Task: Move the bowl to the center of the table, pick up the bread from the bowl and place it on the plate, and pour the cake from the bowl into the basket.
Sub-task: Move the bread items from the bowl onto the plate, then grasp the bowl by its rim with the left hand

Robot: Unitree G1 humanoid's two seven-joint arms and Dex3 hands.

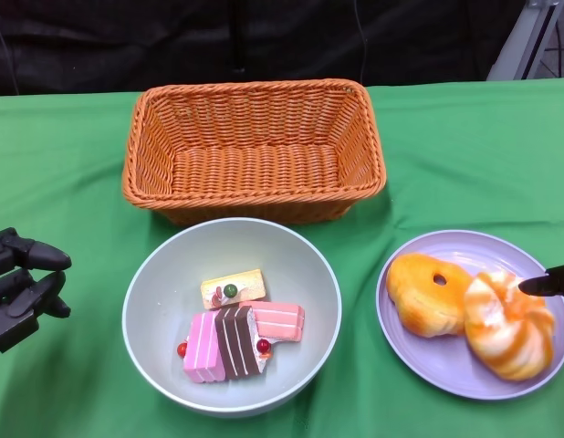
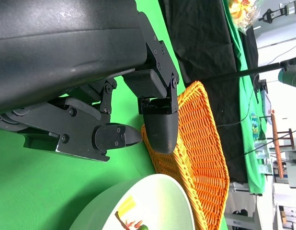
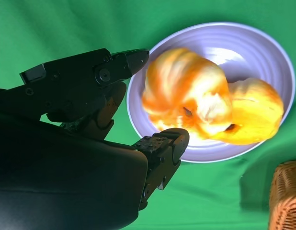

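orange bread (image 3: 186, 96) beside right robot hand (image 3: 138, 105)

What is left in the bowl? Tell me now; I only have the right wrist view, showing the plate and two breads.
Observer: The bowl holds only cake pieces; there is no bread in it.
Operator: Report the left hand.
Observer: The left hand is nearly shut beside the bowl, apart from its rim.
Operator: Check the basket.
Observer: The basket stands just behind the bowl, with no cake in it.
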